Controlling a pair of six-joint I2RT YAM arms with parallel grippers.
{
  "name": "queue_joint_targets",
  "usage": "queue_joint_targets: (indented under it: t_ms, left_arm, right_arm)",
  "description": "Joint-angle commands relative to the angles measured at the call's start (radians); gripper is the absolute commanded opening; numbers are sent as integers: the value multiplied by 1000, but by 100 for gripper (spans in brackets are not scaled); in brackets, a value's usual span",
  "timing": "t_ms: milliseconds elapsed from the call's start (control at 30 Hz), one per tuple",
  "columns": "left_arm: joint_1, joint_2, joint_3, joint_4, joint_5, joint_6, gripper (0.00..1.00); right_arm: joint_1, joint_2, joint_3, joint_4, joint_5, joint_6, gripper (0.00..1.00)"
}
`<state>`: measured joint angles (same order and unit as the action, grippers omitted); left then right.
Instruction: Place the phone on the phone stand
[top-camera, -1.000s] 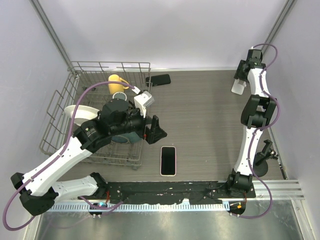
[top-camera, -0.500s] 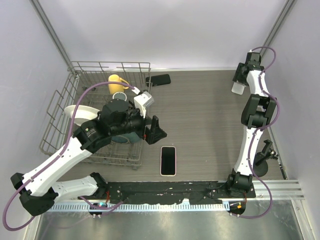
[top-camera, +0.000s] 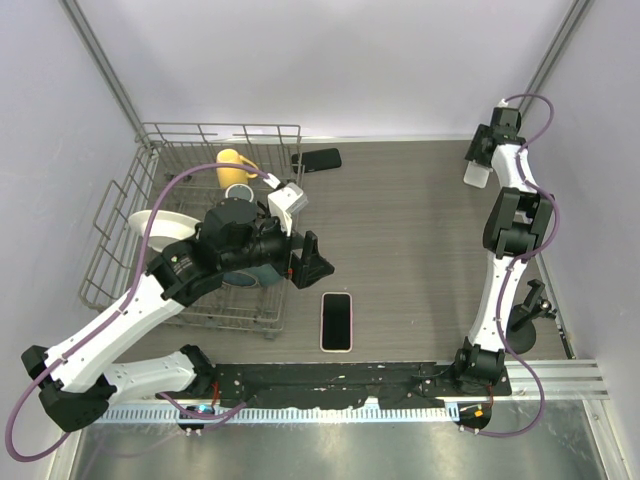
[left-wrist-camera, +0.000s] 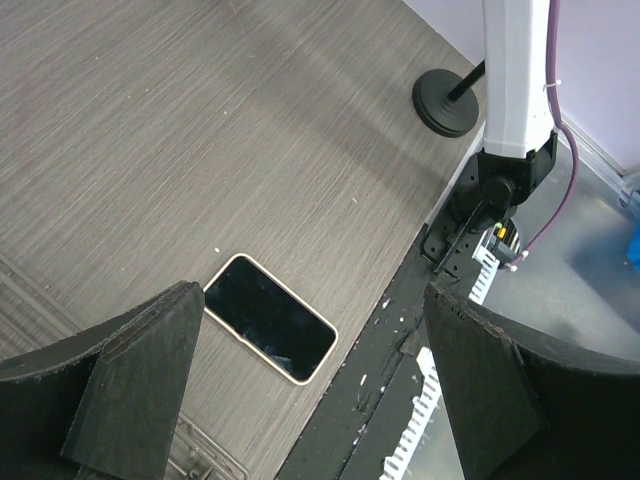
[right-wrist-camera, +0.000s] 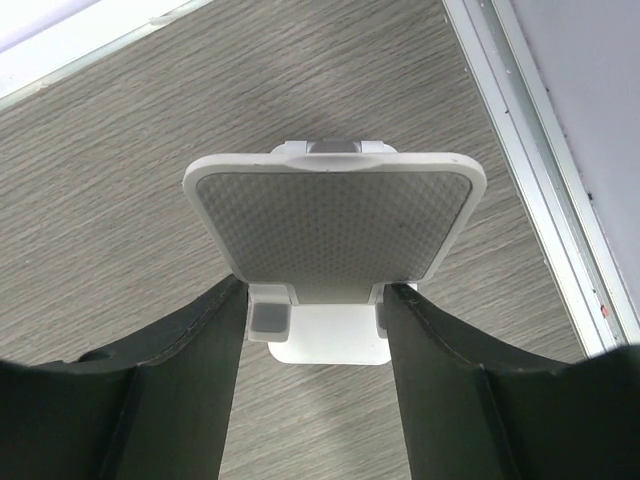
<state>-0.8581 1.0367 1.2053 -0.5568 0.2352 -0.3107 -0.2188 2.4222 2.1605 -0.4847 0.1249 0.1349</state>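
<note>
I have the phone (top-camera: 337, 321) lying flat on the table (top-camera: 420, 240), near the front edge, about the middle. The left gripper (top-camera: 312, 262) is just behind the phone, right beside the rack (top-camera: 220, 127), which fills the table's left side. In the rack: a cup (top-camera: 233, 167) at the back, a plate (top-camera: 160, 222) on the left. A second phone (top-camera: 316, 159) lies at the back, just right of the rack. The stand (top-camera: 476, 172) is in the far right corner, well apart from both phones. Its foot sits between the right gripper's (right-wrist-camera: 315, 295) fingers, not yet gripped.
</note>
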Motion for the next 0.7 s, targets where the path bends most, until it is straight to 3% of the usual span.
queue_joint_targets:
  t_ms: [0, 167, 200, 400, 667]
  left_arm:
    - [-4, -9, -3, 58, 9, -7, 96]
    - [-4, -12, -6, 61, 12, -10, 96]
    - [-4, -12, -7, 61, 12, -11, 96]
    - [-4, -21, -9, 58, 13, -8, 96]
    - [-4, -38, -23, 63, 15, -13, 96]
  right_arm:
    - [10, -58, -28, 89, 38, 19, 57]
    - [52, -75, -74, 144, 151, 11, 42]
    - [59, -84, -83, 153, 198, 9, 33]
    - [91, -126, -136, 164, 355, 112, 2]
    - [105, -180, -169, 54, 605, 492, 1]
